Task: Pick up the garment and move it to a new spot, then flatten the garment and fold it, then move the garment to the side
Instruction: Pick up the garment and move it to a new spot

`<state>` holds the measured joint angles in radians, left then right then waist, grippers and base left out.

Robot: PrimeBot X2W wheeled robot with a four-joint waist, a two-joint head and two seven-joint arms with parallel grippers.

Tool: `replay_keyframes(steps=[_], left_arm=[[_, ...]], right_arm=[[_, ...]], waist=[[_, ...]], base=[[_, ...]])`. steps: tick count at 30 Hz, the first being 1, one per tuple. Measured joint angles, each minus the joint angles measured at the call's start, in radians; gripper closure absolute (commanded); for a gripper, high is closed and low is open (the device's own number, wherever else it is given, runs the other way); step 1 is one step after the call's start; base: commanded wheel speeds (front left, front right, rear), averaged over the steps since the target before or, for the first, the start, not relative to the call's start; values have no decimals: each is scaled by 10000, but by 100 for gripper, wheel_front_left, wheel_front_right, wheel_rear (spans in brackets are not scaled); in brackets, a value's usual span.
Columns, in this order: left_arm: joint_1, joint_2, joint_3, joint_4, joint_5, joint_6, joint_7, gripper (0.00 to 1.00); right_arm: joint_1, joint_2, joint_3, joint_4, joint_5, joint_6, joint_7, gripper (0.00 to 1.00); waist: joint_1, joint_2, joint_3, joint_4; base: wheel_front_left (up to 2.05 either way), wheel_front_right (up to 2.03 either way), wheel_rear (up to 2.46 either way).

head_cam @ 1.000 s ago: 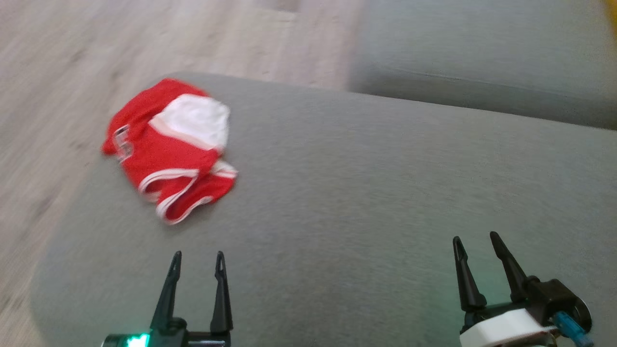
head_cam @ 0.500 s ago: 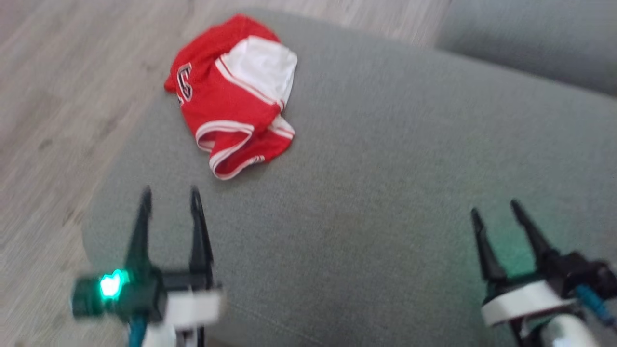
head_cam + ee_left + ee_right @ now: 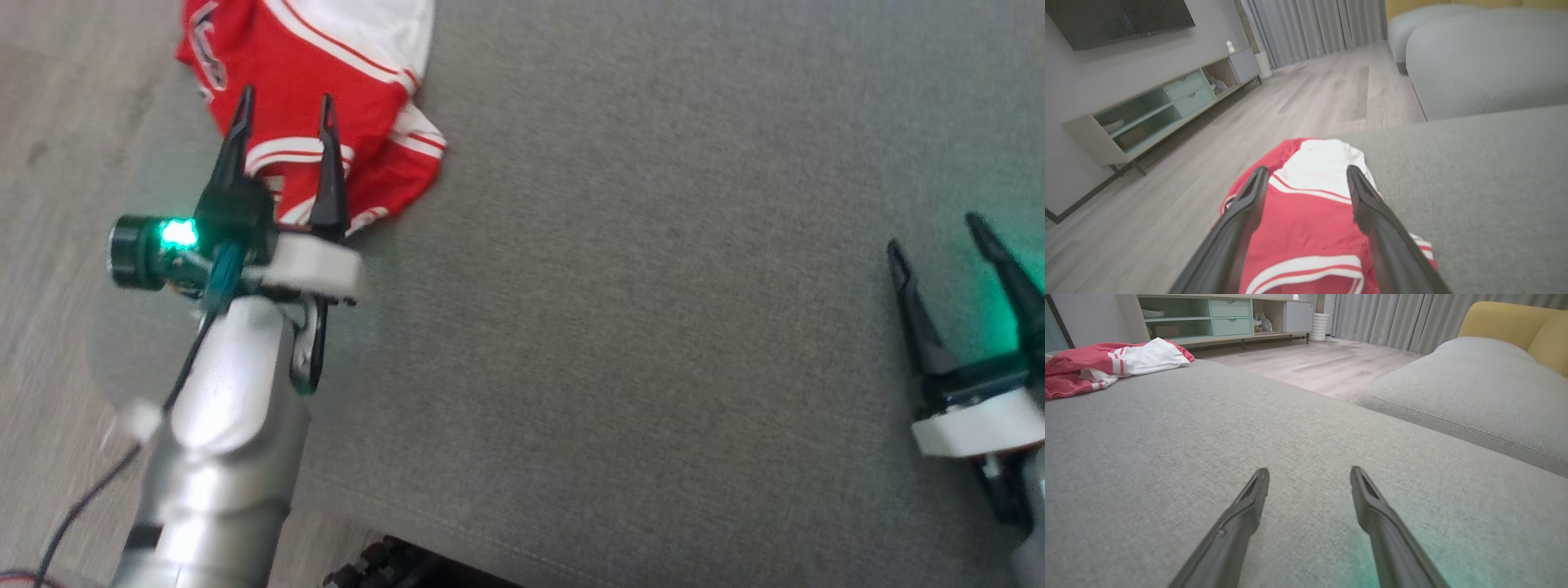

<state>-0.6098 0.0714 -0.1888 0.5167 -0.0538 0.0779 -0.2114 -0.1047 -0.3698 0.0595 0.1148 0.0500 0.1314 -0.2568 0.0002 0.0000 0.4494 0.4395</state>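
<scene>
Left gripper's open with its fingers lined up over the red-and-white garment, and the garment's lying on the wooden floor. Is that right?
No: the garment lies on the grey cushion, near its edge, not on the wooden floor. The left wrist view shows it. The left gripper is open, fingers lined up over the garment.

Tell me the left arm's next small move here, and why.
Probably ease the left gripper down onto the garment and close on a raised fold. Its jaws stand open with the red-and-white cloth framed between them, not yet gripped, and the garment lies crumpled near the grey cushion edge. The right gripper hovers open, far off over bare cushion.
</scene>
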Motion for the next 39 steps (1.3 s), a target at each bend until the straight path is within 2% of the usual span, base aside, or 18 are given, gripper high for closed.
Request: replay_keyframes(steps=[5,8,9,10,15,18,22,25,29,33,39], left_arm=[[-1036,-295,13,2311,-169,190,1062,0],[-1335,-339,94,3231,-326,368,1116,0],[-1454,-351,138,3444,-389,368,1011,55],[-1587,-353,176,3614,-431,385,859,100],[-2037,-347,209,4211,-441,466,-59,100],[-2059,-117,188,4117,-360,558,-288,100],[-2130,489,67,3358,-84,537,-378,100],[-2323,959,-105,2606,123,349,-380,100],[-2528,1559,-430,1369,393,-96,-178,100],[-2583,1804,-823,-46,541,-604,497,100],[-2666,1967,-1041,-1841,334,-1179,1647,100]], right_arm=[[-91,-359,-58,-581,2,0,-73,0],[-154,-483,-54,-863,2,0,-88,0],[-187,-502,-52,-920,2,0,-90,0],[-228,-520,-50,-955,2,0,-117,0],[-409,-500,38,-803,0,0,-151,0],[-632,-272,176,-359,0,0,-144,0],[-761,407,541,174,2,0,-58,0],[-732,1032,736,376,6,0,-56,0],[-661,1670,748,439,33,0,-56,0],[-261,2188,708,487,35,0,-56,0],[295,2604,681,585,46,0,-56,0]], waist=[[-2,0,623,-249],[-3,0,919,-367],[-4,0,998,-406],[-4,0,1061,-439],[-2,0,971,-548],[-1,0,611,-640],[-1,0,-69,-902],[-2,0,-645,-1242],[-2,0,-1348,-2008],[-3,0,-2005,-2949],[-4,0,-2881,-4526]], base=[[0,0,0],[0,0,0],[0,0,0],[0,0,0],[0,0,0],[0,0,0],[0,0,0],[0,0,0],[0,0,0],[0,0,0],[0,0,0]])
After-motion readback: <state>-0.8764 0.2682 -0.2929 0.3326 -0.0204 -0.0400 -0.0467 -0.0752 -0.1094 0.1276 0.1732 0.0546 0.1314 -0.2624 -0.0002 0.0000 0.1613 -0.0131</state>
